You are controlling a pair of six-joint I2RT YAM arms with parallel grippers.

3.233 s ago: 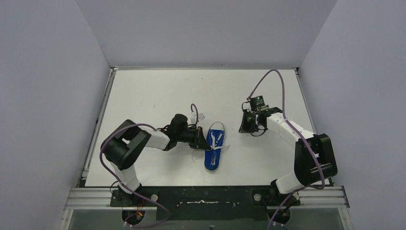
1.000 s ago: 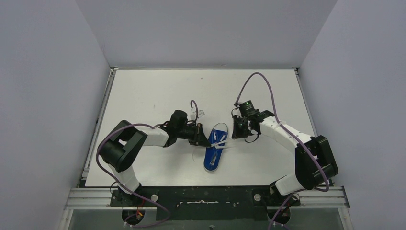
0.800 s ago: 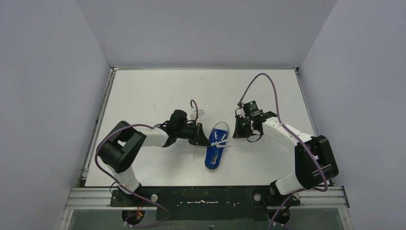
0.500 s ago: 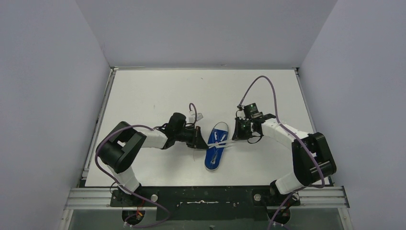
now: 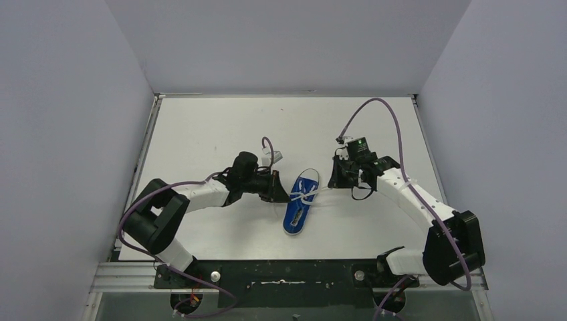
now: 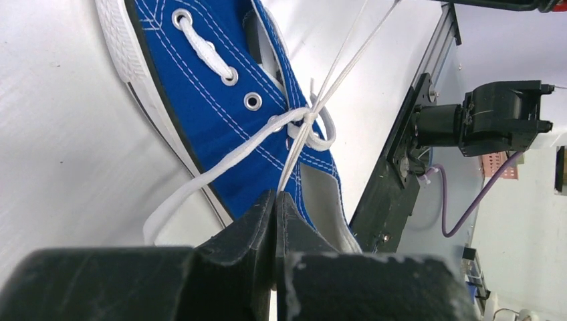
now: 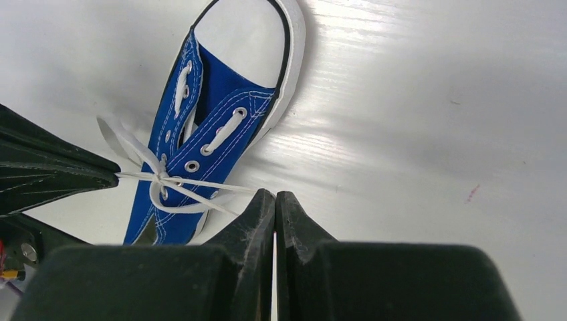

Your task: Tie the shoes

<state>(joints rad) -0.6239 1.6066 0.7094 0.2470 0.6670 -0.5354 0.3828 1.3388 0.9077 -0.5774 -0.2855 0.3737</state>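
The small blue sneaker (image 5: 298,202) with white sole rim lies on the white table (image 5: 200,127), toe cap toward the far side; it also shows in the left wrist view (image 6: 220,100) and in the right wrist view (image 7: 200,134). Its white laces (image 5: 304,196) cross in a tight knot (image 6: 309,117) over the tongue. My left gripper (image 5: 284,192) is just left of the shoe, shut on a lace strand (image 6: 294,150). My right gripper (image 5: 334,182) is just right of it, shut on the other lace strand (image 7: 214,184). Both strands run taut from the knot.
A small white piece is fixed to the left wrist. The table's metal rail (image 5: 287,274) runs along the near edge by the arm bases. Grey walls enclose the table on three sides.
Both grippers have pulled apart from the shoe, drawing the laces taut into a knot. The left arm has stretched out. The shoe shifted slightly.
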